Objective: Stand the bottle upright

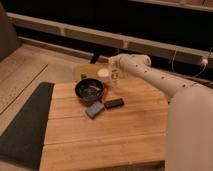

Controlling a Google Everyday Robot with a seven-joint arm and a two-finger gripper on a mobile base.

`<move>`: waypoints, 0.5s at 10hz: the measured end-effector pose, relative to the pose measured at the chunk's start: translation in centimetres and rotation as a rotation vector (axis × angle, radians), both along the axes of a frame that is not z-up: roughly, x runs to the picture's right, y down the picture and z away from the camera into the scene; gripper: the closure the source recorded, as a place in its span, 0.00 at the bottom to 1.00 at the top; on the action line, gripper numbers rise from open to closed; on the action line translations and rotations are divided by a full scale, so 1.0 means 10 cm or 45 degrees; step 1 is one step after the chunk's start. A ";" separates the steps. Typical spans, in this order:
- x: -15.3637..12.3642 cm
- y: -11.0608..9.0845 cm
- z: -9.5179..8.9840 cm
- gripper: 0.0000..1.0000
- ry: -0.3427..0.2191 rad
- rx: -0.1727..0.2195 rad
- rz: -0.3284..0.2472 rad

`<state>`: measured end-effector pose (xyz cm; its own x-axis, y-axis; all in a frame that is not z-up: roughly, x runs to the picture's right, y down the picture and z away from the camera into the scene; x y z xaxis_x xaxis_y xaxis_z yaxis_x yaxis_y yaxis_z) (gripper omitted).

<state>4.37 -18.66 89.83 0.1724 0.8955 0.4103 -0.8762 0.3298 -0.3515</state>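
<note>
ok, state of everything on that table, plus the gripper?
short white round cup: upright.
small translucent whitish plastic bottle: held about upright, beside the cup.
gripper: shut on the bottle, next to the cup.
dark round bowl: right way up.
grey-blue rectangular block: lying flat.
small dark rectangular block: lying flat.
</note>
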 end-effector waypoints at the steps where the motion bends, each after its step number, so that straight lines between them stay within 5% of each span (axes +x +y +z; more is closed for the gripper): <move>1: -0.01 0.00 0.00 1.00 -0.001 0.000 0.000; 5: -0.02 0.18 0.00 1.00 0.014 -0.068 -0.017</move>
<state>4.20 -16.84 89.80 0.1892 0.9136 0.3598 -0.8757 0.3228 -0.3590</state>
